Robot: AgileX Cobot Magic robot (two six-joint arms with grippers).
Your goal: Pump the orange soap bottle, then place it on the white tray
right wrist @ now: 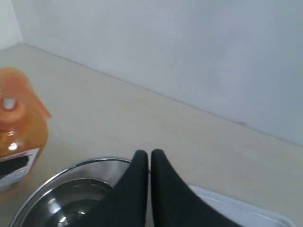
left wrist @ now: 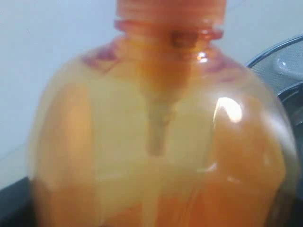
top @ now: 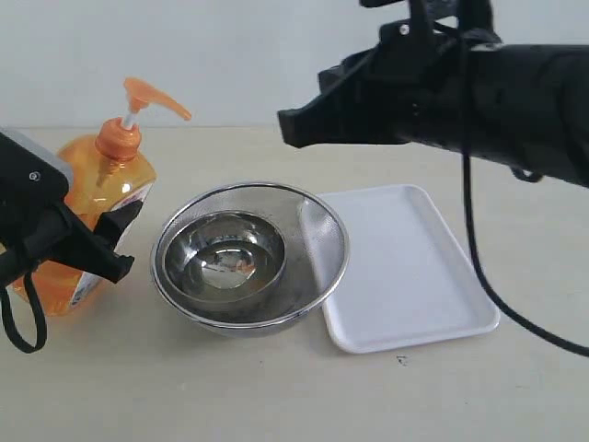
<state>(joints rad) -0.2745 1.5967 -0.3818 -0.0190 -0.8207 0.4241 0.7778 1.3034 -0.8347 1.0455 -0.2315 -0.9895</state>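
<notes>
Holding the orange soap bottle (top: pixel 103 180) beside 2 steel bowls (top: pixel 248 258).
The left gripper (top: pixel 118 239) clamps its body; the right gripper (top: pixel 293 127) hangs above the bowls, jaws together; the white tray (top: pixel 409 267) lies beside them.

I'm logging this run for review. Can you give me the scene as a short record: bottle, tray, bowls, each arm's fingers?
bottle: orange soap bottle, held in the air left of the bowls, pump head raised
tray: white tray, right of the bowls, bottle not on it
bowls: small steel bowl inside mesh bowl, whose rim overlaps the tray's edge
left gripper: fingers closed on the bottle's body
right gripper: fingers shut, empty, above the bowls
</notes>
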